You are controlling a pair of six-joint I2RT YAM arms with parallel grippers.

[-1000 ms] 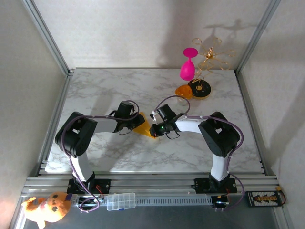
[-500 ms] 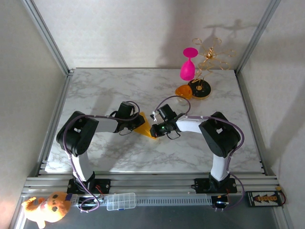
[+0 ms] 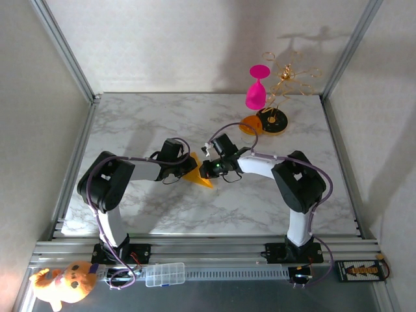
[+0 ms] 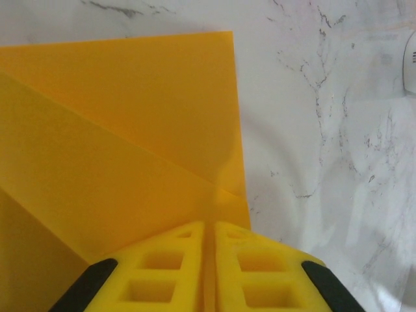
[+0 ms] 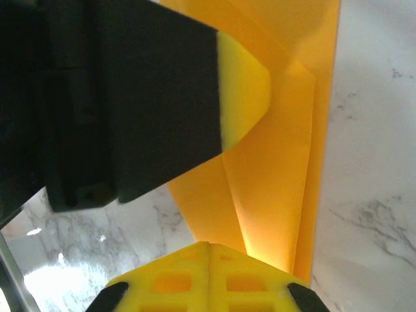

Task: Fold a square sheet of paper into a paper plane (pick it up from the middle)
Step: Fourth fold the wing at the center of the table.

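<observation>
Near the middle of the marble table [image 3: 130, 123], the yellow-orange sheet of paper [image 3: 199, 177] lies partly folded, with diagonal creases and 1 pointed corner aimed toward the arm bases. From the left wrist, the left gripper [image 4: 209, 224] has its 2 yellow fingers pressed together on the sheet's [image 4: 123, 130] near edge, a sliver of orange showing between them. From the right wrist, the right gripper [image 5: 209, 246] is likewise closed, with its empty fingers above the sheet [image 5: 273, 162]. Both grippers [image 3: 186, 167] [image 3: 208, 170] meet over the paper from either side. At the far right stand a pink glass [image 3: 255, 91] and an orange-and-black disc [image 3: 272, 120].
</observation>
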